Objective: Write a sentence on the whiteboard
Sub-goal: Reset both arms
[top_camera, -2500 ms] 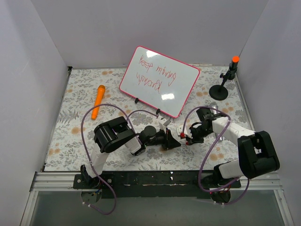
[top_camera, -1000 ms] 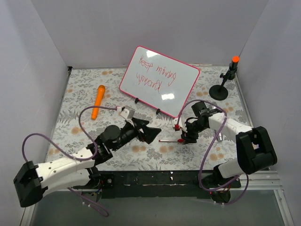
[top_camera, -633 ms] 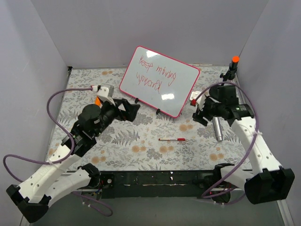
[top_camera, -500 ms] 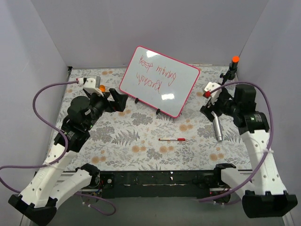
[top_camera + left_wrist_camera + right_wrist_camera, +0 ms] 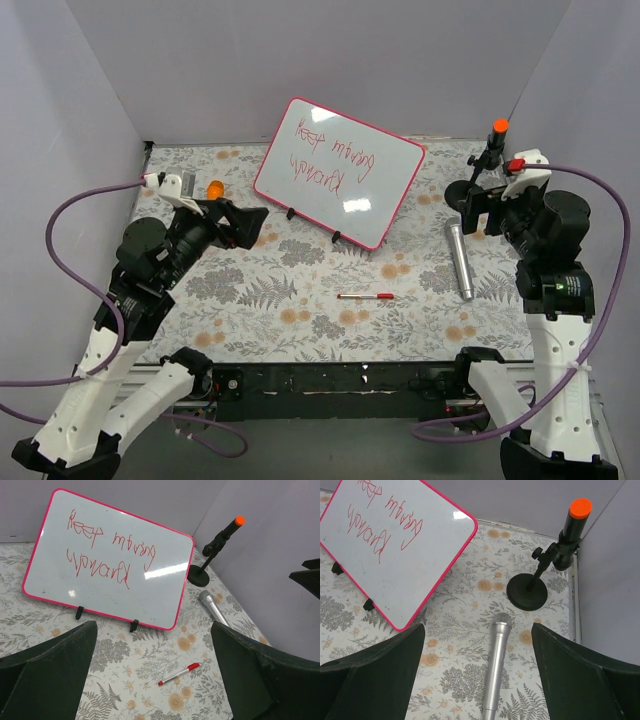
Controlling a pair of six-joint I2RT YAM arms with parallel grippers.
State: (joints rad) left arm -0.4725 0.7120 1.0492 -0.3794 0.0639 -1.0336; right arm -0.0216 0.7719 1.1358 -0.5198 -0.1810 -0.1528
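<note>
The whiteboard (image 5: 338, 170) stands tilted on two small black feet at the back middle of the table, pink-framed. The sentence (image 5: 107, 555), thin red handwriting in two lines, reads roughly "Keep moving upward"; it also shows on the whiteboard (image 5: 395, 540) in the right wrist view. A slim red-capped marker (image 5: 365, 296) lies loose on the floral table, in front of the board, also seen as the marker (image 5: 179, 674). My left gripper (image 5: 245, 222) hangs open, high on the left, holding nothing. High on the right, my right gripper (image 5: 485, 210) is open and empty too.
A silver microphone (image 5: 460, 260) lies on the table at the right, below my right gripper (image 5: 477, 630). A black microphone stand (image 5: 480, 175) with an orange top stands in the back right corner. An orange object (image 5: 215, 188) peeks out behind my left arm. Grey walls enclose the table.
Both arms have lifted and swung outward from the table's middle, left arm to the left, right arm to the right. The right jaws have spread wider. The marker stayed on the table.
</note>
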